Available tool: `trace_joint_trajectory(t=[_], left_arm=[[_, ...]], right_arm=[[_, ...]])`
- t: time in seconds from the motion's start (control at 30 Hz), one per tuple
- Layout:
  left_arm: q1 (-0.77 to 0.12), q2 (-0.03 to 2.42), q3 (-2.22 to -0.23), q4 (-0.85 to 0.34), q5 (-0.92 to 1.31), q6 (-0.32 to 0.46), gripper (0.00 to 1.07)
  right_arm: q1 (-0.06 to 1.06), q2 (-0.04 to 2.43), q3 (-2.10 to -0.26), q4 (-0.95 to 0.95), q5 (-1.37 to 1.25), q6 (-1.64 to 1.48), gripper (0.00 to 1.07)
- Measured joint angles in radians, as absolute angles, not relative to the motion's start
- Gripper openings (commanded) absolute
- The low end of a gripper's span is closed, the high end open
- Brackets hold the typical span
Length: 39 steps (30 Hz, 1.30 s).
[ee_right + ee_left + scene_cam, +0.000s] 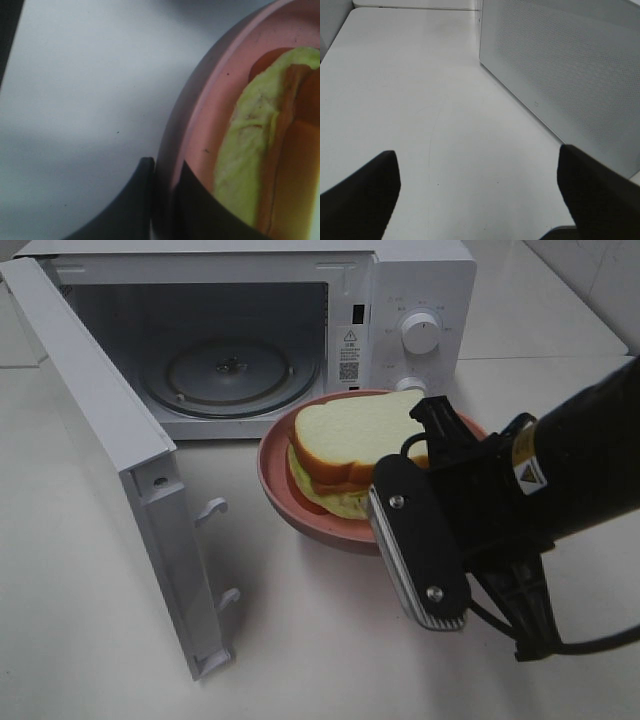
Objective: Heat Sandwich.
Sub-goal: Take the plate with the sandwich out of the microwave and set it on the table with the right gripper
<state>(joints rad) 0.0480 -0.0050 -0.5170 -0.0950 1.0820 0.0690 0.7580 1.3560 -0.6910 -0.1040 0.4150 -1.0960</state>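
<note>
Sandwich (pixel 345 445) sits on a round pink plate (pixel 275 472), just in front of the white microwave (pixel 420 285), whose door (pixel 100 440) hangs wide open; glass turntable (pixel 232 368) visible inside. Right gripper (pixel 162 192) is pinched on the plate's rim, one finger outside, one inside beside the pale yellow-green filling; plate appears lifted off the white table (pixel 90 640), its near edge hidden by the arm. Left gripper (pixel 477 200) is spread wide, holding nothing, hovering over bare tabletop next to the outer face of the microwave's open door.
</note>
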Motion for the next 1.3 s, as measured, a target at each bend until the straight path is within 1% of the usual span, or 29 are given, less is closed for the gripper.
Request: trace_joint_trajectory(t=[0.17, 0.33, 0.67, 0.8, 0.83, 0.97, 1.0, 1.07, 1.17, 1.23, 1.3], left_arm=[[0.048, -0.005, -0.517, -0.095, 1.082, 0.069, 0.81], [0.048, -0.005, -0.517, -0.095, 1.082, 0.069, 0.81], [0.048, -0.005, -0.517, -0.095, 1.082, 0.069, 0.81], [0.048, -0.005, -0.517, -0.095, 1.082, 0.069, 0.81], [0.048, -0.005, -0.517, -0.095, 1.082, 0.069, 0.81], [0.048, -0.005, -0.517, -0.095, 1.082, 0.069, 0.81], [0.048, -0.005, -0.517, -0.095, 1.082, 0.069, 0.81], [0.048, -0.005, -0.517, -0.095, 1.082, 0.069, 0.81], [0.048, -0.005, -0.517, -0.095, 1.082, 0.069, 0.81], [0.048, -0.005, -0.517, -0.095, 1.082, 0.069, 0.81], [0.048, -0.005, -0.517, -0.095, 1.082, 0.069, 0.81]], right_arm=[[0.758, 1.27, -0.604, -0.104, 0.417, -1.095, 0.0], [0.758, 1.216, -0.567, -0.104, 0.421, -1.06, 0.0], [0.758, 1.199, -0.567, -0.124, 0.436, -0.943, 0.0], [0.759, 1.199, -0.567, -0.176, 0.447, -0.783, 0.0], [0.759, 1.199, -0.567, -0.176, 0.447, -0.783, 0.0], [0.76, 1.199, -0.567, -0.281, 0.474, -0.594, 0.0], [0.76, 1.199, -0.567, -0.281, 0.474, -0.594, 0.0], [0.76, 1.199, -0.567, -0.323, 0.49, -0.458, 0.0], [0.76, 1.199, -0.567, -0.344, 0.496, -0.361, 0.0], [0.76, 1.199, -0.567, -0.379, 0.498, -0.194, 0.0], [0.76, 1.199, -0.567, -0.397, 0.499, -0.15, 0.0]])
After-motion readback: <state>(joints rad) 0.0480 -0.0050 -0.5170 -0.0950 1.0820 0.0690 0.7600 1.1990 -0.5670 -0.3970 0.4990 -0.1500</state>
